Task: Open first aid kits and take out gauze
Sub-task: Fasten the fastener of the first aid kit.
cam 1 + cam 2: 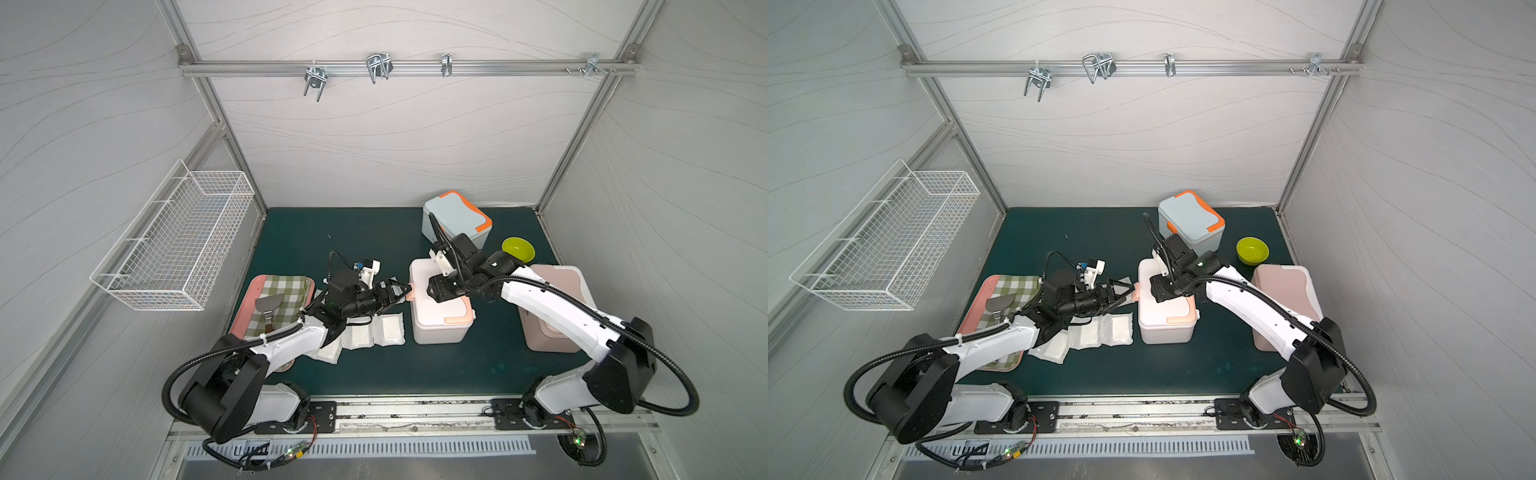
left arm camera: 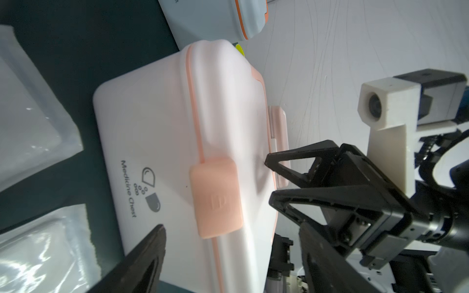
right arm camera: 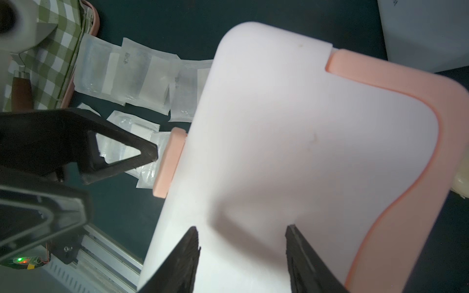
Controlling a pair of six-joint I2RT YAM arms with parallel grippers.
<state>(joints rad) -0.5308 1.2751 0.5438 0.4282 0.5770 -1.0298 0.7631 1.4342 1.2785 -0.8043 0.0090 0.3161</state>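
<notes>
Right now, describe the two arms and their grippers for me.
The left arm and right arm have white shells, black joint housings, black ribbed cable conduit looping alongside. The left gripper and right gripper have black, triangular open-frame fingers. A white printed camera mount sits behind each.

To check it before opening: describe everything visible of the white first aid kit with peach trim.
The white kit is a rounded plastic box, upright on the green mat beside the gauze pouches. Lid down; peach handle on top, peach clasp across the seam, "Medicine Chest" printed on that wall. The open left gripper sits at the clasp, the open right gripper over the lid; contact unclear.
</notes>
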